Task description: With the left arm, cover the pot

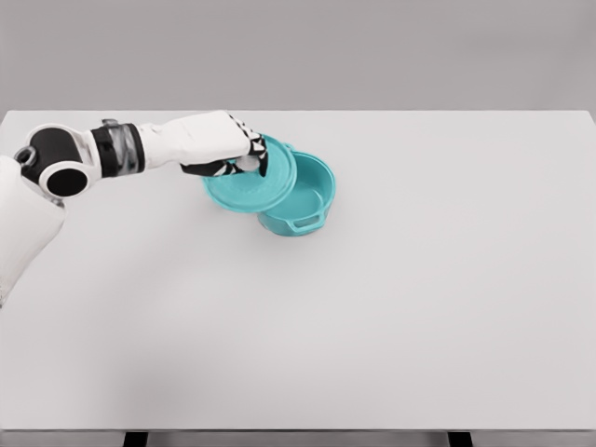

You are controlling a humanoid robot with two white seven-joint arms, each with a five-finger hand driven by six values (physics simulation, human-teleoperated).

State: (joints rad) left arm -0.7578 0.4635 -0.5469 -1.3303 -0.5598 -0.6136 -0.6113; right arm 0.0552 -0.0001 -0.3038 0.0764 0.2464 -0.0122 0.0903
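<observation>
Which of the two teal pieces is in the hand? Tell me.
The lid. The left hand grips it, tilted, partly over the pot. The pot stands on the table with loop handles and is not gripped.

A bare simulated test bench, not a lived-in room: under the white five-finger left hand (233, 149) spreads a plain, flat, light grey tabletop (391, 317), its far edge just beyond the hand meeting a featureless, evenly lit grey backdrop wall (372, 47).
</observation>
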